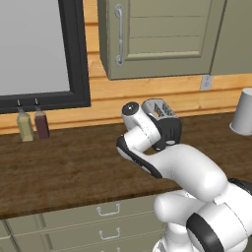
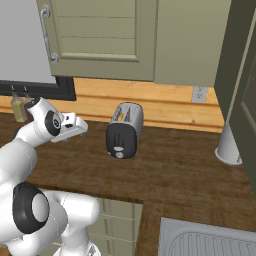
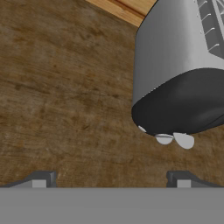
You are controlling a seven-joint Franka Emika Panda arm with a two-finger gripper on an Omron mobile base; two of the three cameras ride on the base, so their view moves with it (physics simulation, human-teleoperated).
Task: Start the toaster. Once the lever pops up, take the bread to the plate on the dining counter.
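the toaster [image 2: 124, 131] stands on the dark wood tabletop [image 2: 175, 175] near the back wall, its black end with the lever and a small knob facing outward. something pale tan shows in one top slot, probably the bread [image 2: 121, 115], though it is too small to be sure. the gripper [image 3: 111, 179] hangs just beside the toaster's end, above the tabletop, and its jaws stand wide apart with nothing between them.

the step in hand looks to be waiting for the lever to pop up, as it is already down. to do that well, the arm should stay clear of the lever on the black end, and of the knob, until the lever pops up. a push that leans sideways could slide the light toaster across the wood. a white paper towel roll on a holder stands well apart to the right, out of the way.
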